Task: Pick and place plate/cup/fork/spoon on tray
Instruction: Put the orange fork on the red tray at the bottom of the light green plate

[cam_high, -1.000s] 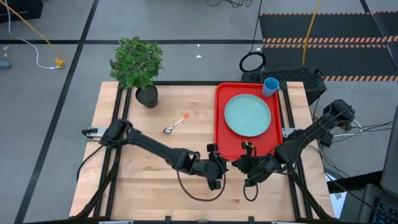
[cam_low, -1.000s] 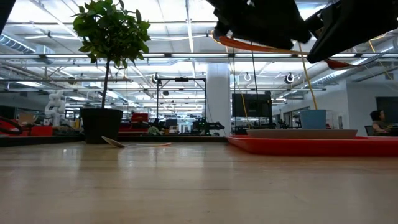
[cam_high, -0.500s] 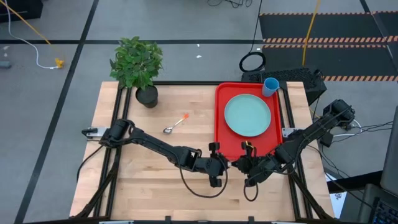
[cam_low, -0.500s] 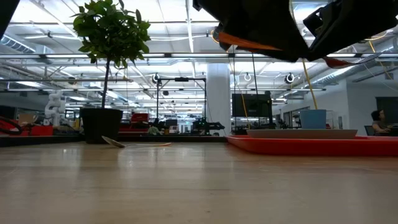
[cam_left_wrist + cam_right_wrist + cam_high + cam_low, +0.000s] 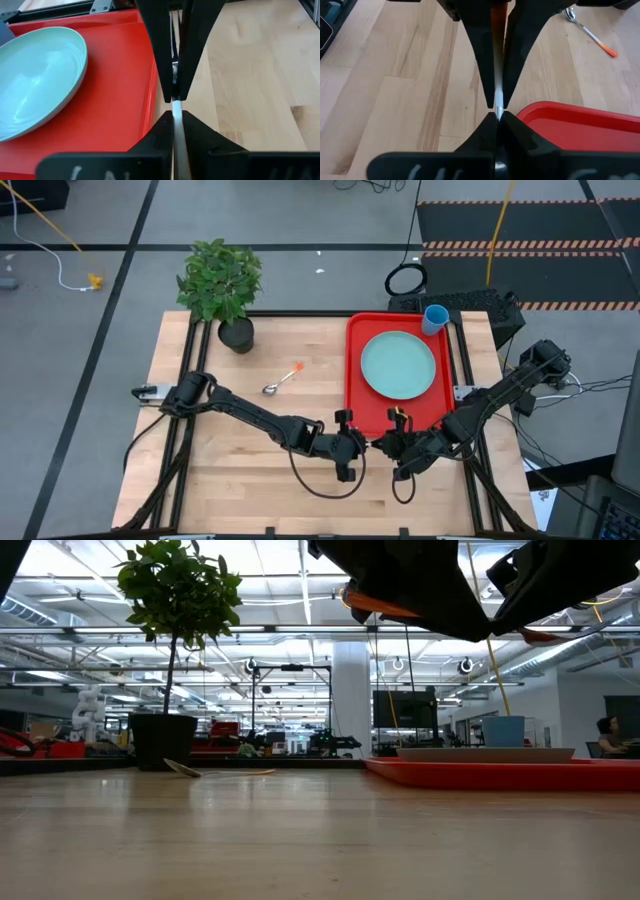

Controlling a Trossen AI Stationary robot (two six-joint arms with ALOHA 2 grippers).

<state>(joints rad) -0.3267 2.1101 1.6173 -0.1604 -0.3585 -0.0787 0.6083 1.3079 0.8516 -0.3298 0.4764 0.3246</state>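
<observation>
Fork [image 5: 496, 95] pinched between left hand [image 5: 352, 448] and right hand [image 5: 384, 444], beside tray [image 5: 355, 395]

Light wooden table [image 5: 220, 480]. Directly on it: a red tray [image 5: 357, 405] along the right edge, reaching the far edge; a potted plant [image 5: 222, 285] at the far-left corner; an orange-handled spoon [image 5: 282, 380] near the table's middle.

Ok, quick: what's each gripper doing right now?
Left gripper: closed on the fork.
Right gripper: closed on the fork too.
</observation>
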